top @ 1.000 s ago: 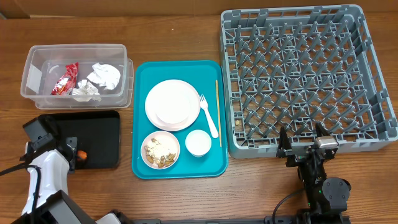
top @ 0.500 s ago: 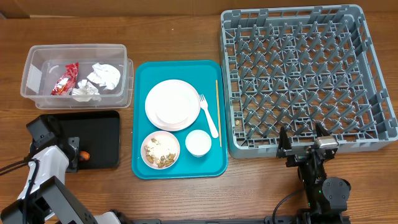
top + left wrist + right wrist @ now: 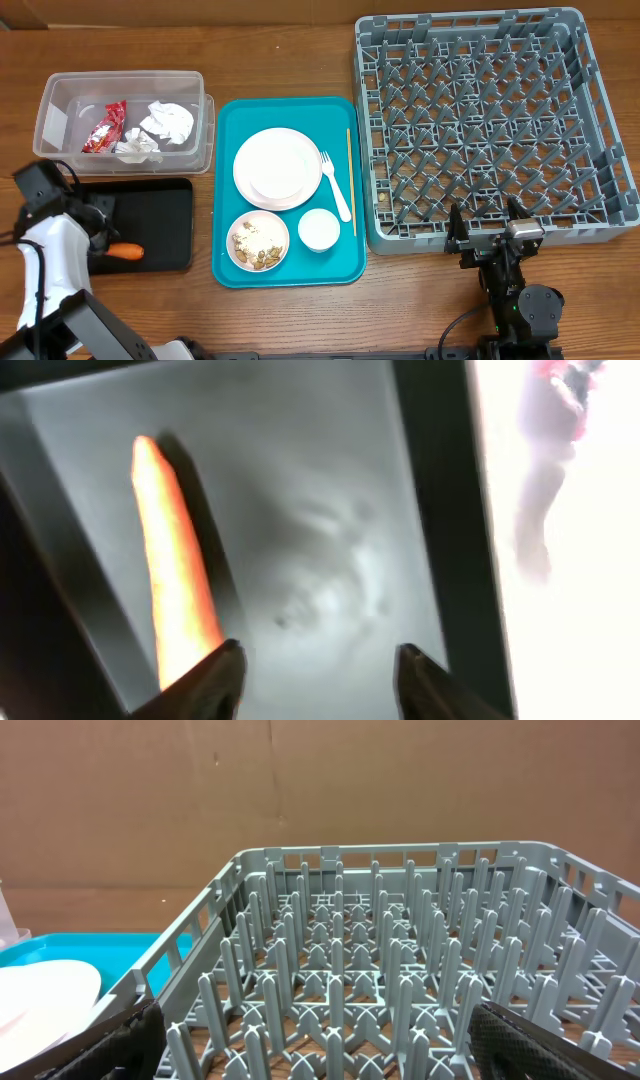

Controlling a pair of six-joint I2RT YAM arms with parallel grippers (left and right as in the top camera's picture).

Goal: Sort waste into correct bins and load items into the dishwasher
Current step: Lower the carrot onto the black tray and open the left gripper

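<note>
- Left pincer [image 3: 320, 678]: fingers apart with nothing between them, over the black tray [image 3: 165, 215]. The carrot [image 3: 125, 251] lies loose in the tray's near left part.
- Clear tub [image 3: 48, 125], far left: holds the red wrapper [image 3: 105, 127] and the napkins [image 3: 168, 122].
- Right pincer [image 3: 487, 228]: spread wide and empty, at the near edge of the grey rack [image 3: 480, 120].

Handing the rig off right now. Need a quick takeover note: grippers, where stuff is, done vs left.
Left gripper: open, empty, over the black tray, beside the carrot lying in it.
Right gripper: open, empty, at the near edge of the rack.
Done: wrapper and napkins are in the tub; carrot in the black tray.
Left: the bowl of scraps needs emptying. It, the plate, cup, fork and stick sit on the teal tray. No dishes in the rack.
</note>
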